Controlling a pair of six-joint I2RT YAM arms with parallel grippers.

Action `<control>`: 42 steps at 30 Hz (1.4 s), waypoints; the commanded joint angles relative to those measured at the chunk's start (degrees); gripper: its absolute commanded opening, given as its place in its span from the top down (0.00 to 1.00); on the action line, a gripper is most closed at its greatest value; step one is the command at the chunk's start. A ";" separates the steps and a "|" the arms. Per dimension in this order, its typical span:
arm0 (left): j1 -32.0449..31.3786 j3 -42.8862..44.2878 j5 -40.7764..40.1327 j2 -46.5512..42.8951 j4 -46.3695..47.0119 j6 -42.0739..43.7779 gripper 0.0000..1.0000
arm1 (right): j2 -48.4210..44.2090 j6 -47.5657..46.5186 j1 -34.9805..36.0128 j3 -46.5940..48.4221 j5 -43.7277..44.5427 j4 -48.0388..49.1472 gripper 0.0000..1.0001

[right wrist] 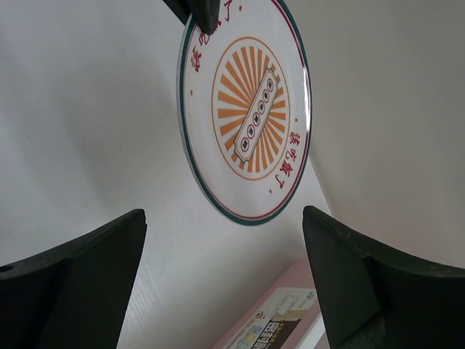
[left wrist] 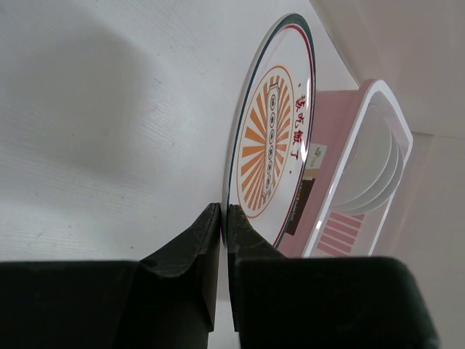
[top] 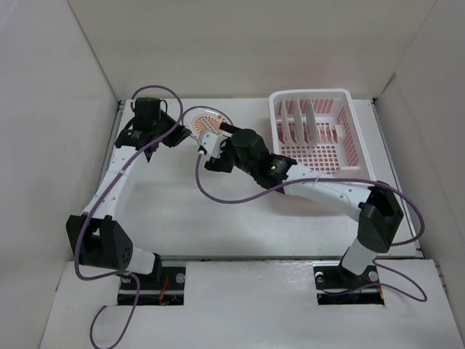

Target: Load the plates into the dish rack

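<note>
My left gripper (left wrist: 224, 212) is pinched tight on the rim of the sunburst plate (left wrist: 270, 138), holding it on edge left of the rack (top: 312, 97). Other plates (top: 304, 120) stand in the rack's slots. My right gripper (right wrist: 224, 212) gapes wide, facing the plate and holding nothing.

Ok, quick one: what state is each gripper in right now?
Left gripper: shut on the rim of the sunburst plate.
Right gripper: open, holding nothing.
</note>
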 commanded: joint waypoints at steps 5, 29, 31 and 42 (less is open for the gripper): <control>-0.04 2.11 6.67 -1.58 4.65 -3.15 1.00 | 6.62 -2.20 0.43 4.75 2.66 6.95 0.11; 1.63 -6.06 29.50 -4.31 31.60 -6.40 0.31 | 7.15 1.84 -0.10 4.85 8.81 12.04 1.00; 1.63 -6.07 30.32 -4.31 36.45 -6.40 0.28 | 6.45 3.06 -1.59 4.32 9.34 13.27 1.00; 3.21 -1.32 14.23 -1.94 24.95 11.43 0.21 | -10.31 26.25 -17.40 1.68 10.14 9.78 1.00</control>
